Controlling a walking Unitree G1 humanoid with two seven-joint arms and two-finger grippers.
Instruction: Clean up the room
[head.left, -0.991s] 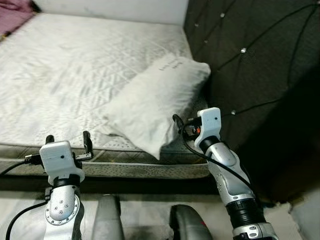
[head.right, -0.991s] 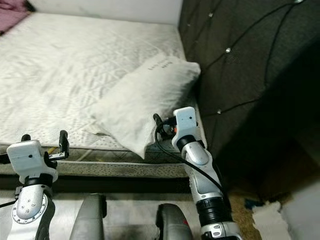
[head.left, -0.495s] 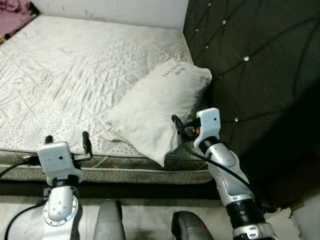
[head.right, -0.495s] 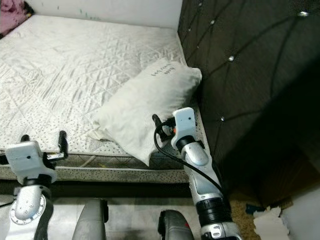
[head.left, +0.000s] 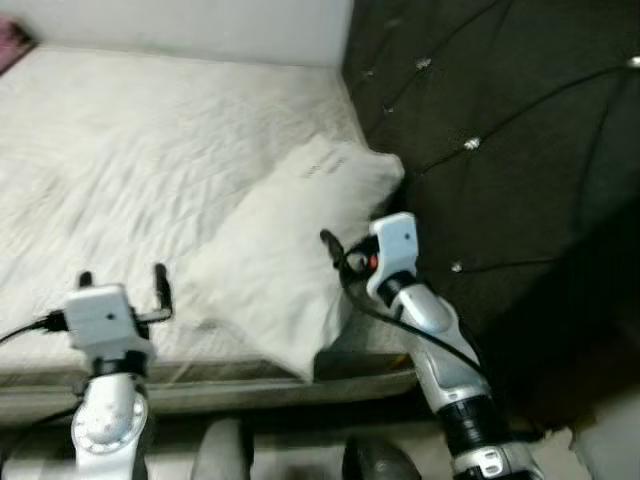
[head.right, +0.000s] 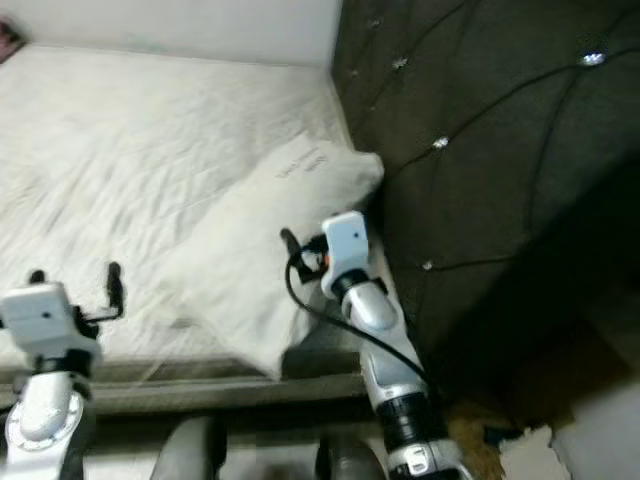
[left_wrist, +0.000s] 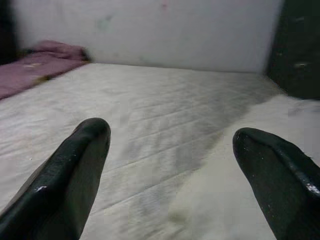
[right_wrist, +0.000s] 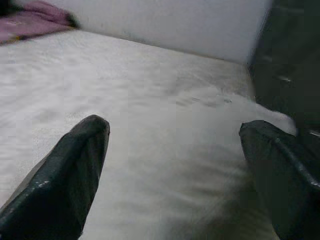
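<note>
Two spread claws: right gripper (right_wrist: 175, 165) nearer, above pillow (head.left: 290, 250); left gripper (head.left: 120, 285) beside pillow, empty. Pillow axis toward headboard (head.left: 500, 150).

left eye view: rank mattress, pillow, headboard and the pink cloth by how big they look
1. mattress and headboard: similar spans, no clear winner
2. pillow
3. pink cloth, a cut-off sliver at the edge

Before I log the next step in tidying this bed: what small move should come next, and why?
Probably ease the right gripper forward onto the pillow. It is open, with the pillow lying askew on the mattress beside the headboard and filling the space between its fingers, nothing grasped yet. The left gripper is open too.
</note>
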